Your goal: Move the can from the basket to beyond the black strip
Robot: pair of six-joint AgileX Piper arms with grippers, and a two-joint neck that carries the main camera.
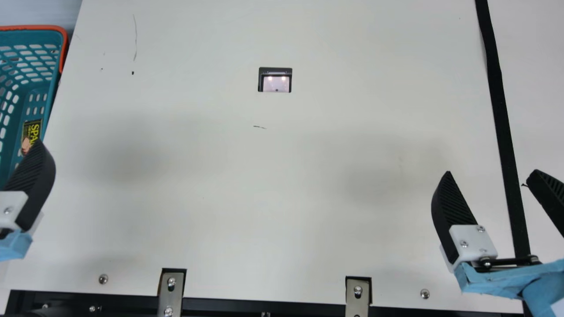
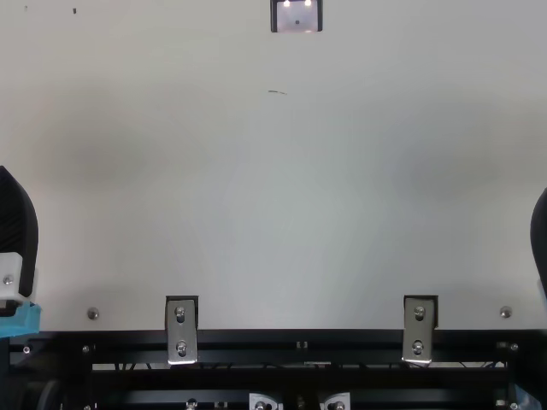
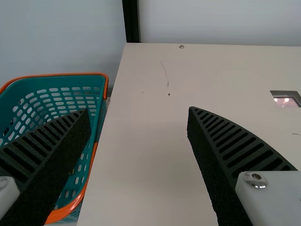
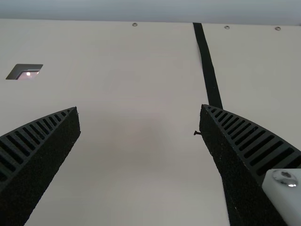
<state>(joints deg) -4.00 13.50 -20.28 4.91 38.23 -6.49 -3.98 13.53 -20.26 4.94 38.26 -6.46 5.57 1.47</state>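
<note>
In the main view my left gripper (image 1: 31, 185) is at the left edge, just nearer than the can (image 1: 33, 128), a dark tin with yellow lettering low inside the teal basket (image 1: 53, 29). The left wrist view shows the left gripper (image 3: 138, 110) open with nothing held, one finger overlapping the basket (image 3: 100, 81) and hiding most of its inside. At the right of the main view, my right gripper (image 1: 492, 172) stands open and holds nothing, its fingers either side of the black strip (image 1: 500, 101). In the right wrist view the right gripper (image 4: 139, 108) is open; the strip (image 4: 207, 61) runs behind one finger.
The cream table (image 1: 282, 185) spreads between the arms, with a rectangular cutout (image 1: 275, 80) toward its far middle. Metal brackets (image 1: 172, 286) sit along the near edge. The basket stands against the table's left edge.
</note>
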